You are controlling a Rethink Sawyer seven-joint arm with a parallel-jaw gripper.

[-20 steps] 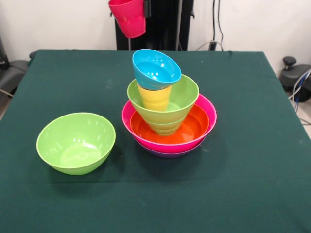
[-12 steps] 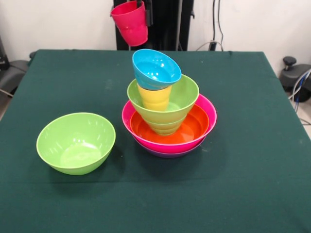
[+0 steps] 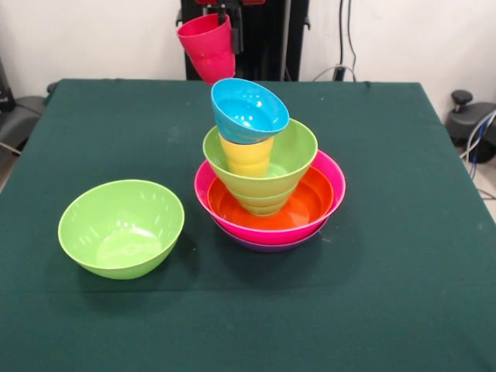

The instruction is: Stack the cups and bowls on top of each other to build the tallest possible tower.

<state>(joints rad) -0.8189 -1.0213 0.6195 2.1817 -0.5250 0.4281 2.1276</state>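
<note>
Front view, items listed left to right. Low and well to the left of the gripper, a lone lime green bowl (image 3: pixel 122 227) sits upright on the dark green table cloth (image 3: pixel 403 232); it is round, deep and smooth-walled, its glossy plastic catching highlights inside. At top centre, the gripper (image 3: pixel 227 31) hangs from above, clamped on the rim of the red cup (image 3: pixel 207 47), a glossy tapered tumbler held clear of the table and tilted, its mouth turned up and to the left.

Directly below and slightly right of the gripper stands the tower (image 3: pixel 267 182). The sky blue bowl (image 3: pixel 248 111), small and shiny, lies tipped on its side atop the yellow cup (image 3: pixel 246 156), just under the held cup but apart from it. The yellow cup stands inside a green bowl (image 3: pixel 294 151) whose lower body shows stepped ribs. That bowl nests in the wide orange bowl (image 3: pixel 314 198), which sits in the hot pink bowl (image 3: pixel 329 186); a sliver of the purple bowl (image 3: pixel 267 246) shows beneath, lowest of all.
</note>
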